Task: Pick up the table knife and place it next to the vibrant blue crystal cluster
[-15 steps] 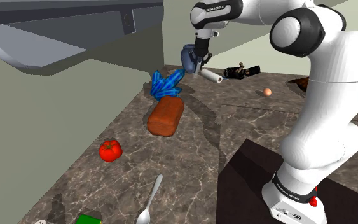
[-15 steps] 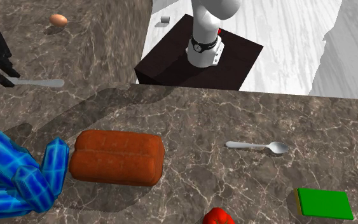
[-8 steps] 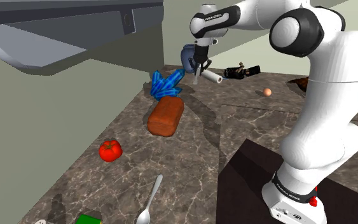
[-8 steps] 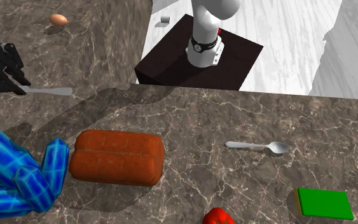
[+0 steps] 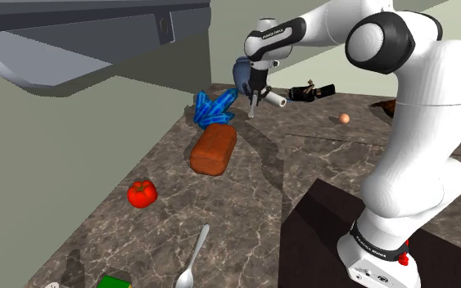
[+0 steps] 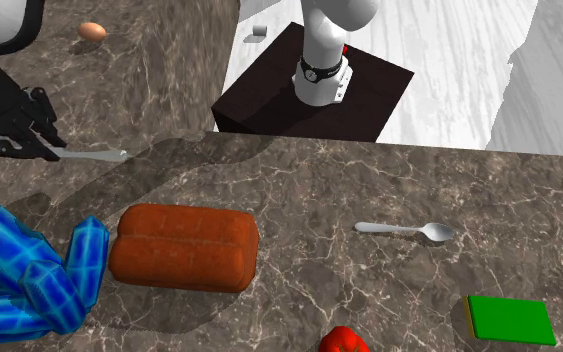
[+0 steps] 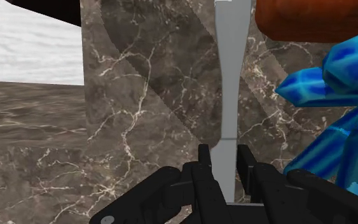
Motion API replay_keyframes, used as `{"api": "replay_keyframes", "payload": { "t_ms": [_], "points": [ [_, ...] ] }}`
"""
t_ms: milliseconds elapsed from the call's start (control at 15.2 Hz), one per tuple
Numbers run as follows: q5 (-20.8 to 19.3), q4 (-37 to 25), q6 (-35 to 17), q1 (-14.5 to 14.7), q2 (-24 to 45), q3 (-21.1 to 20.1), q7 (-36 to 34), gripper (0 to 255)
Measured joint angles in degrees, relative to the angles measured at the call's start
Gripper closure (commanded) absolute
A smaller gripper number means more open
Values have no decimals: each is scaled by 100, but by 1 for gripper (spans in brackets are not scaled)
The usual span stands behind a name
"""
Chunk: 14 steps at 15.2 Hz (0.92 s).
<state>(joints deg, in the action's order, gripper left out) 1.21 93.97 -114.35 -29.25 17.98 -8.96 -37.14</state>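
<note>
1. While the white arm reaches over the far end of the desk (image 5: 245,188) in the shoulder view, the tool (image 5: 255,93) is clamped on the table knife (image 5: 253,107). The knife appears to hang above the surface, just beside the blue crystal cluster (image 5: 213,110). I'd judge the carry is nearly over.
2. From the second exterior view, the knife juts sideways out of the black fingers as a thin grey sliver over brown, white-veined, marble-patterned stone. The cluster's chunky faceted prisms lie close to a rounded reddish-brown loaf (image 6: 184,247).
3. Through the wrist view, both fingers pinch one end of the flat, pale grey knife. It runs straight ahead and narrows midway. Glossy blue shards sit off to one side, with the loaf beyond them. The next move, as I read it, is to lower the knife flat onto bare stone beside the cluster, then let go, keeping clear of the loaf.
</note>
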Motion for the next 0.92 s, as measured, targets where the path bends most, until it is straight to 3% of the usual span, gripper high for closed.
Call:
{"api": "replay_keyframes", "payload": {
  "t_ms": [924],
  "points": [
    [-40, 584, -934, 12, 355, 21, 23, 255]
  ]
}}
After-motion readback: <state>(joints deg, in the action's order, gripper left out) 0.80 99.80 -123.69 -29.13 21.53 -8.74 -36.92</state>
